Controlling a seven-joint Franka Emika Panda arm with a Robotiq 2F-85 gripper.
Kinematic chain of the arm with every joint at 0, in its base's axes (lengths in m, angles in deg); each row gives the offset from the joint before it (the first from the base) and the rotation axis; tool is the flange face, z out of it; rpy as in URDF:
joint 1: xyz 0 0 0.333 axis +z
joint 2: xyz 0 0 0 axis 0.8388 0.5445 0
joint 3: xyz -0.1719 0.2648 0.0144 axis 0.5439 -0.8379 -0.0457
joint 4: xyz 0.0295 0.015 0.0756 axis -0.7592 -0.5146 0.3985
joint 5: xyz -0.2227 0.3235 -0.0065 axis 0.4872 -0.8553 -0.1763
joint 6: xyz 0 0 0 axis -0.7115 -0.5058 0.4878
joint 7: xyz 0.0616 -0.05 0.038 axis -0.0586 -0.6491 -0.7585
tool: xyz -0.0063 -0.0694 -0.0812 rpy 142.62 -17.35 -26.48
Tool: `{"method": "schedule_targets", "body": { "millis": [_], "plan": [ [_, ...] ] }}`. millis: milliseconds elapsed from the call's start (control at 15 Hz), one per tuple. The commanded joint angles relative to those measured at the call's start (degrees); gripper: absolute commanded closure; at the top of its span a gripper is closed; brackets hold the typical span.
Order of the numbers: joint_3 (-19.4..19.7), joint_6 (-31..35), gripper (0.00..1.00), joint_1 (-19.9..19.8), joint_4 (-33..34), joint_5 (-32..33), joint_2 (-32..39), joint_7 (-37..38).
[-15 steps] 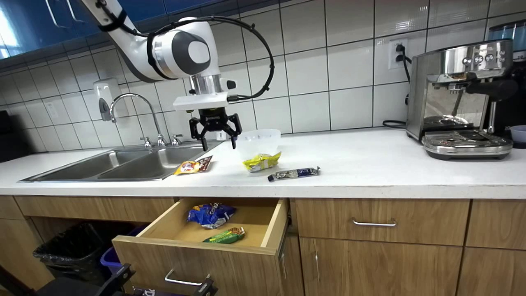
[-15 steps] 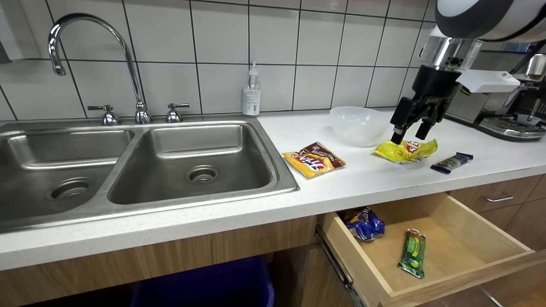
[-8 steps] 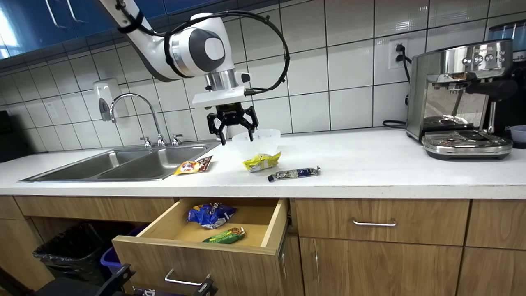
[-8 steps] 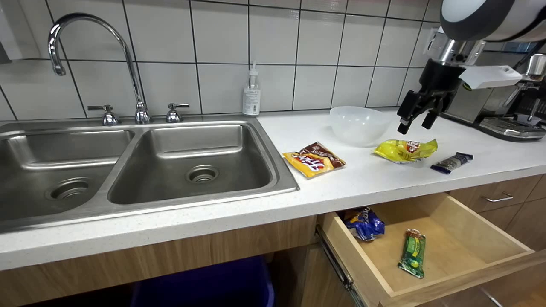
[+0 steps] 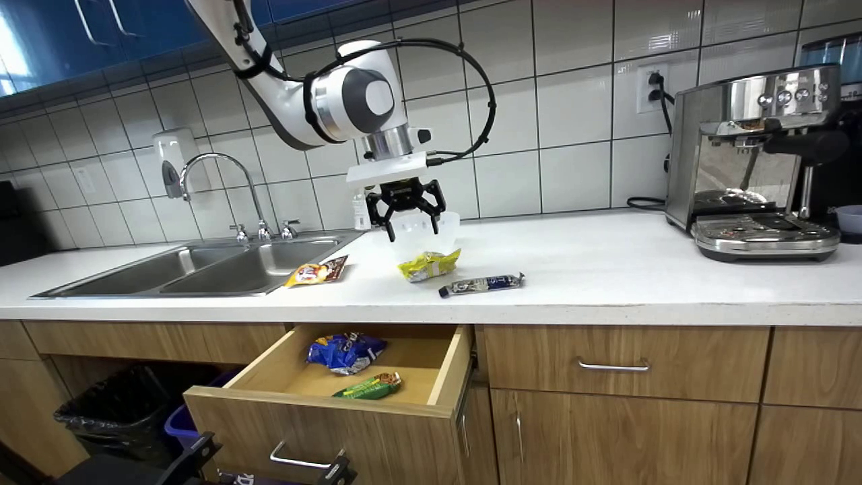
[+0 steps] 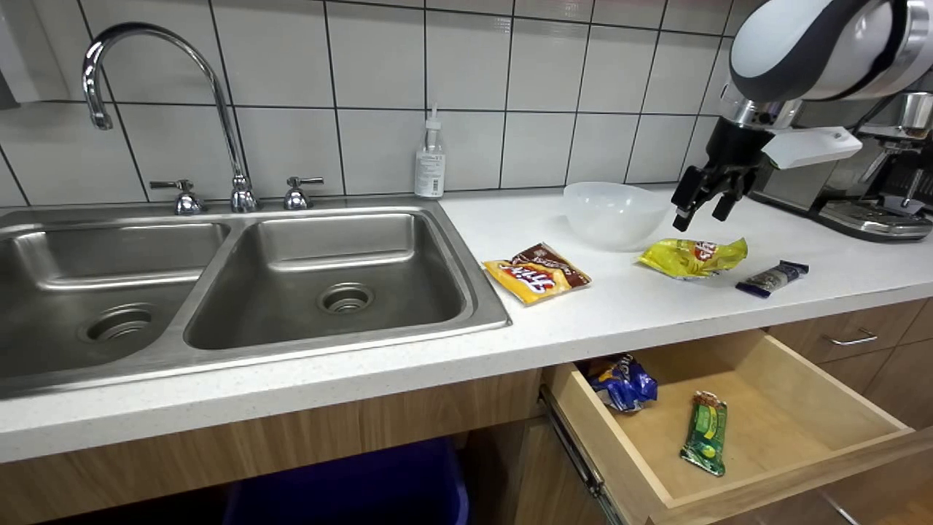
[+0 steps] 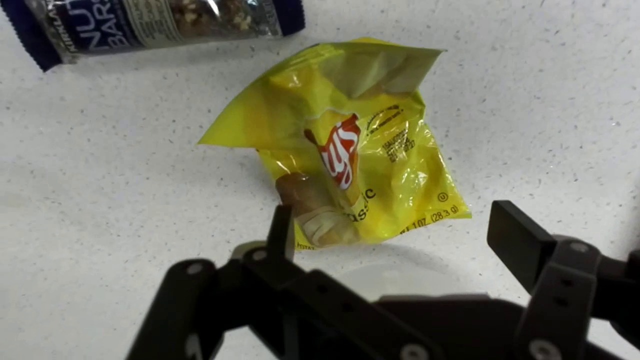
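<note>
My gripper (image 5: 413, 232) hangs over the white counter with its fingers spread wide and nothing between them. Nearest to it is a crumpled yellow chip bag (image 7: 360, 145), lying below and just ahead of the fingertips in the wrist view; the left finger (image 7: 281, 232) overlaps the bag's lower left corner there. In an exterior view the gripper (image 6: 700, 220) stands above this yellow bag (image 6: 692, 258), apart from it. A nut bar (image 7: 160, 25) in a dark blue and clear wrapper lies beside the bag. Behind them sits a translucent bowl (image 6: 612, 215), partly hidden by the gripper in an exterior view.
An orange and brown snack bag (image 6: 537, 273) lies by the sink (image 6: 342, 343). Below the counter, an open drawer (image 5: 323, 399) holds a blue wrapper (image 5: 347, 351) and a green bar (image 5: 369, 386). A soap bottle (image 6: 430, 162) and a coffee machine (image 5: 754, 168) stand along the wall.
Over the last second my open gripper has travelled along the counter, away from the sink side, to the bowl and yellow bag. In the last half second it dips slightly. The objects have stayed put.
</note>
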Motion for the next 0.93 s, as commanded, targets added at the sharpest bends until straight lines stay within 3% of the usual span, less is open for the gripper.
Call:
{"method": "schedule_targets", "body": {
  "millis": [0,867],
  "plan": [
    [-0.5,0.7,0.0,-1.3,4.2,1.4,3.3,-0.7],
    [-1.7,1.0,0.0,-3.0,11.2,1.1,11.1,-1.6]
  ]
}}
